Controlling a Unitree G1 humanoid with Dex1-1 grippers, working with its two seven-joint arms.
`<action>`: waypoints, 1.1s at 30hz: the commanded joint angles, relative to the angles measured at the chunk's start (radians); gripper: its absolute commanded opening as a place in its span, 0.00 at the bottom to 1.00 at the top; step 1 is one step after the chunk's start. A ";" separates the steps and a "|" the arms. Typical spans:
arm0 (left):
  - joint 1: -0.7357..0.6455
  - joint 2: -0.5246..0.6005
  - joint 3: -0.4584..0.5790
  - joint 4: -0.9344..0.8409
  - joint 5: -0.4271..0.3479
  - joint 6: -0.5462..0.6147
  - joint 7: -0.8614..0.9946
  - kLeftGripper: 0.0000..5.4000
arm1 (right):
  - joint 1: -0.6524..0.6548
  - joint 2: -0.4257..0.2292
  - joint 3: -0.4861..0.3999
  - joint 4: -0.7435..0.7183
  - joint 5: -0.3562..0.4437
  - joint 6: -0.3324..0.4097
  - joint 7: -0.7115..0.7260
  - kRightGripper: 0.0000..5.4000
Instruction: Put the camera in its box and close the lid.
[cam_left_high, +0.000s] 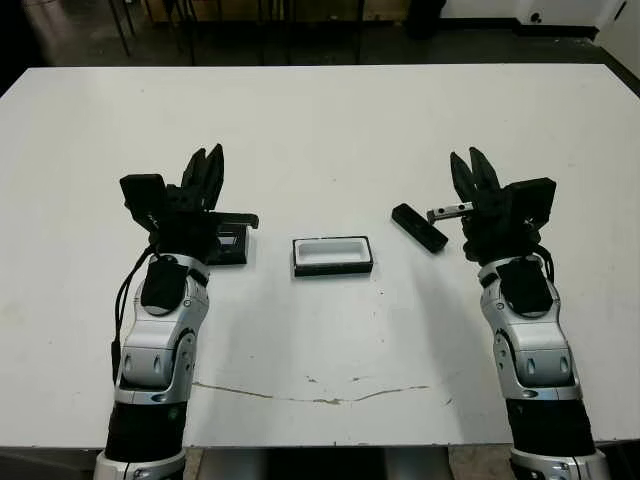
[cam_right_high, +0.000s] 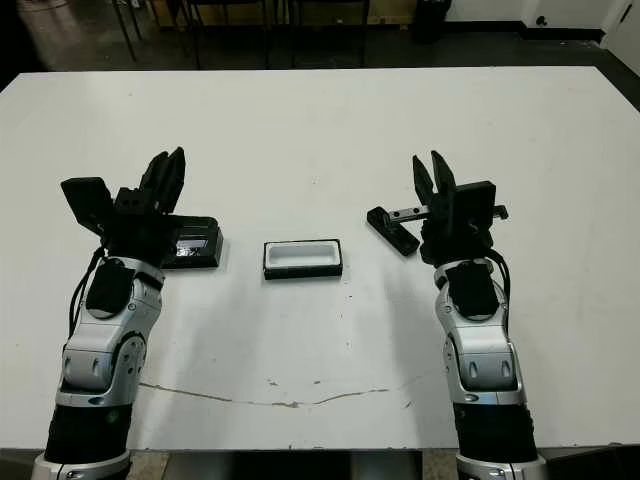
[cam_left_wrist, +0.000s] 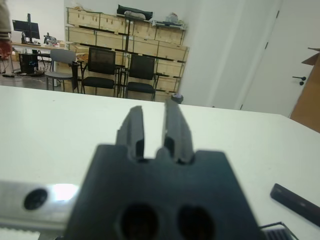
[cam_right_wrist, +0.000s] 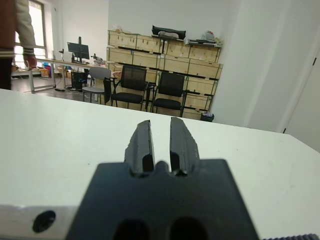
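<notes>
My head view: a white table (cam_left_high: 320, 120) with a thin dark crack (cam_left_high: 320, 398) near its front edge. My wrist views: black chairs (cam_right_wrist: 150, 92), stacked wooden crates (cam_right_wrist: 165, 55), a person (cam_right_wrist: 15, 40) standing by a desk.

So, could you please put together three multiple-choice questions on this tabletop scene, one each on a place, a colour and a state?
1. Where does the camera lie?
A. inside the box
B. on the table between the box and the right hand
C. under the left hand

2. What colour is the lining of the box?
A. white
B. red
C. yellow

3. What is the state of the box?
A. shut under the lid
B. open and empty
C. open with the camera inside

Answers:
1 B: the black bar rests on the white table just beside the right hand.
2 A: white shows inside the black rim.
3 B: nothing lies in it, and the lid sits apart by the left hand.
</notes>
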 joint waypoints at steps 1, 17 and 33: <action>0.009 0.001 0.000 0.000 -0.009 0.022 -0.002 0.00 | 0.016 0.000 -0.001 -0.001 -0.003 0.004 -0.003 0.00; 0.023 -0.001 -0.011 -0.027 -0.018 0.040 -0.002 0.00 | -0.041 -0.127 -0.029 -0.003 0.034 0.086 0.131 0.00; 0.029 -0.006 -0.015 -0.029 -0.018 0.037 -0.004 0.00 | -0.183 -0.352 0.002 0.203 0.107 0.301 0.464 0.52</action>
